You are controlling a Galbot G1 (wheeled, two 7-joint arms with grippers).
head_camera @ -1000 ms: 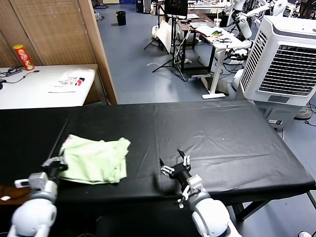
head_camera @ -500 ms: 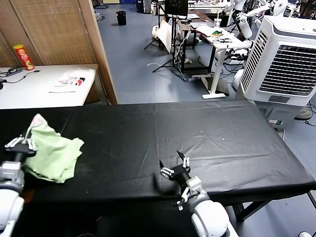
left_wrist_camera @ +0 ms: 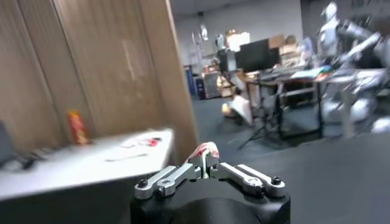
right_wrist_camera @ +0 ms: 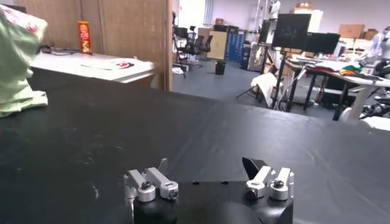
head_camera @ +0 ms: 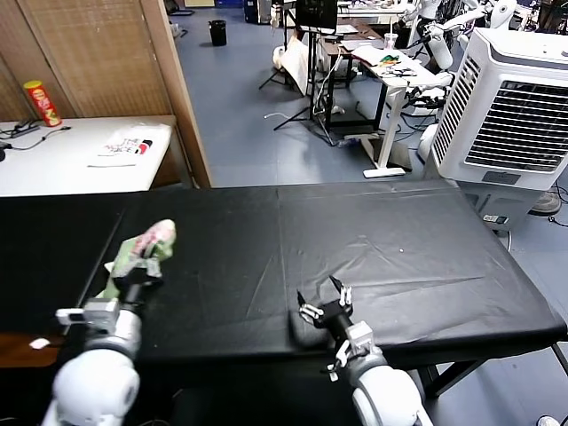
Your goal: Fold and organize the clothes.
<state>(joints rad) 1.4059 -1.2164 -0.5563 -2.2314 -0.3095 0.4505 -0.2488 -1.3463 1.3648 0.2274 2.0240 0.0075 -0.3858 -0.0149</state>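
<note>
Black-covered desk (head_camera: 399,257), long and wide, its near edge running along the bottom of the head view and its right corner dropping off toward a white air cooler (head_camera: 510,98). T-shirt (head_camera: 140,250), pale light-green, bunched and lifted off the cloth at the desk's left side, a pink-red printed patch showing at its top; the lower folds hang down to, or close to, the surface, and contact cannot be told. Left end effector (head_camera: 142,266), fingers closed together on a gathered fold of the T-shirt; in its own wrist view the pinched fabric with red print stands up between the tips (left_wrist_camera: 205,168). Right end effector (head_camera: 326,303), near the front edge just right of centre, low over the cloth, fingers spread wide with nothing between them, well apart from the garment. Between the two lies bare black cloth; the whole right half of the desk likewise carries nothing. Beyond the far left edge, a white side table (head_camera: 53,164) with a red canister (head_camera: 41,102) and a white printed packet (head_camera: 122,146), beside a wooden partition (head_camera: 115,53).
</note>
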